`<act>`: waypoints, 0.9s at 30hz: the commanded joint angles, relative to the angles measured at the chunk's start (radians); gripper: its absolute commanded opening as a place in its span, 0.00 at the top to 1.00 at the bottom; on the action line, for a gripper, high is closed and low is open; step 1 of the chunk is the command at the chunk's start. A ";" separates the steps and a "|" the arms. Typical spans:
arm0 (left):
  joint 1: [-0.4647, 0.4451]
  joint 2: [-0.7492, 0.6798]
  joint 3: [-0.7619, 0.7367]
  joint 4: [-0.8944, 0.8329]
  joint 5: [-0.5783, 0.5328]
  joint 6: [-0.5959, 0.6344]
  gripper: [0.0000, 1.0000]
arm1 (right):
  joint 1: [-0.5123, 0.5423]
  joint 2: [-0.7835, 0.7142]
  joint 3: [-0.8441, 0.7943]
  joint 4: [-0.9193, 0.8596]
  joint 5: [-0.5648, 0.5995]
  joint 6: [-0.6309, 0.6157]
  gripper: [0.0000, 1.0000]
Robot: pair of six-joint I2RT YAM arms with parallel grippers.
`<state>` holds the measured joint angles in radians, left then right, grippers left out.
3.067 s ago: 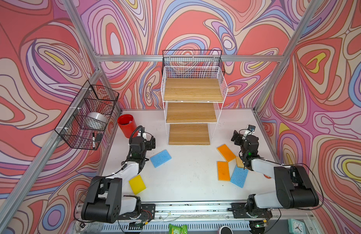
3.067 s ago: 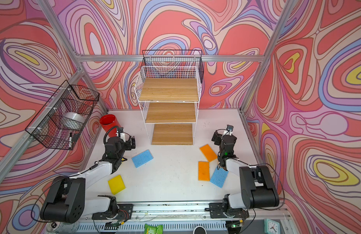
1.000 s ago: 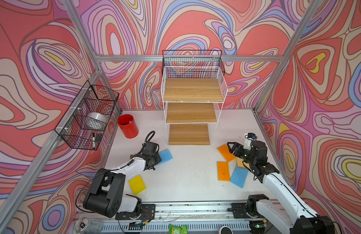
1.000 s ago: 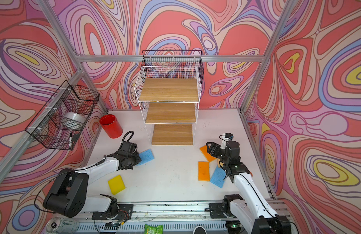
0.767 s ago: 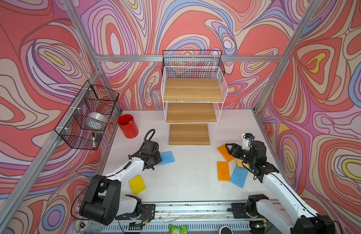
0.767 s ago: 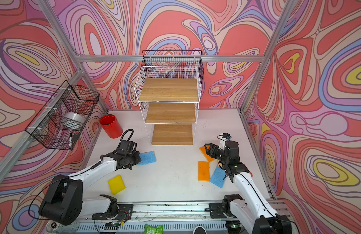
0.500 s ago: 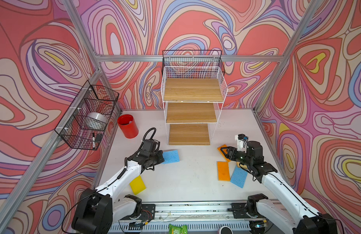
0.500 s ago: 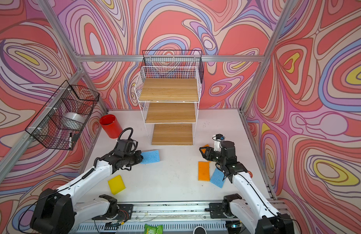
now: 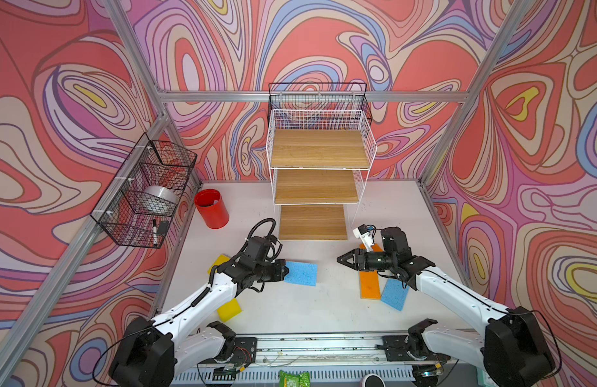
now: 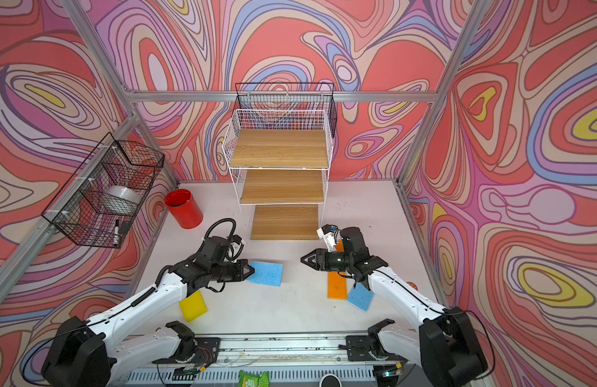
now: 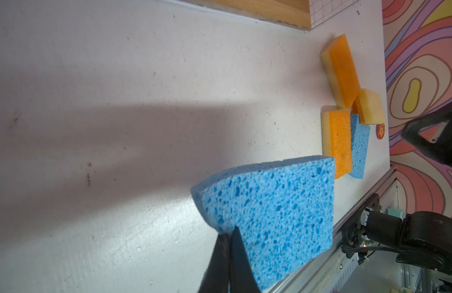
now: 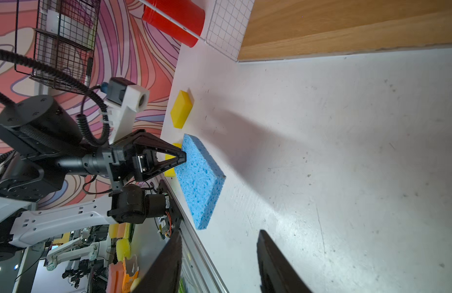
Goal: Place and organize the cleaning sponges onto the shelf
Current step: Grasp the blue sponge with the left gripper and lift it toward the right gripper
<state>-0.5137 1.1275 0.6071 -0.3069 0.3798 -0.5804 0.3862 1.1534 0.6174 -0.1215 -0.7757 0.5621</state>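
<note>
Sponge [image 9: 300, 273], light blue, short edge inside left tool [image 9: 286, 270]

Bright, even lighting, soft shadows, sharp focus, bowed edges.

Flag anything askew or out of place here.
Four sponges on the right sit bunched at crooked angles, one pale side up. The left hand pinches a blue sponge by one short edge only. The shelf is bare.
</note>
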 commanded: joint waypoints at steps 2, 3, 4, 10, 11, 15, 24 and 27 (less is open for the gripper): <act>-0.010 0.018 -0.005 0.101 0.041 -0.006 1.00 | 0.015 -0.044 0.032 -0.026 0.015 0.001 0.46; -0.013 0.011 -0.011 0.115 0.051 -0.008 1.00 | 0.016 -0.055 0.032 -0.044 0.028 -0.003 0.46; -0.017 0.003 -0.017 0.125 0.060 -0.006 1.00 | 0.016 -0.065 0.030 -0.065 0.043 -0.003 0.46; -0.020 -0.035 0.003 0.117 0.084 -0.007 1.00 | 0.021 -0.098 0.044 -0.149 0.072 0.012 0.50; -0.022 -0.044 0.002 0.121 0.084 -0.015 1.00 | 0.022 -0.097 0.052 -0.163 0.082 0.011 0.50; -0.025 -0.065 0.009 0.140 0.078 -0.024 1.00 | 0.022 -0.086 0.058 -0.133 0.091 0.041 0.48; -0.083 -0.027 0.054 0.159 0.089 -0.005 1.00 | 0.023 0.055 0.120 -0.051 0.024 0.020 0.44; -0.091 -0.019 0.057 0.180 0.095 -0.005 1.00 | 0.023 0.106 0.156 -0.041 0.005 0.002 0.45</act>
<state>-0.5968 1.1000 0.6353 -0.1650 0.4644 -0.5949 0.4026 1.2327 0.7364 -0.1970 -0.7357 0.5930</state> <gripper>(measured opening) 0.047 0.555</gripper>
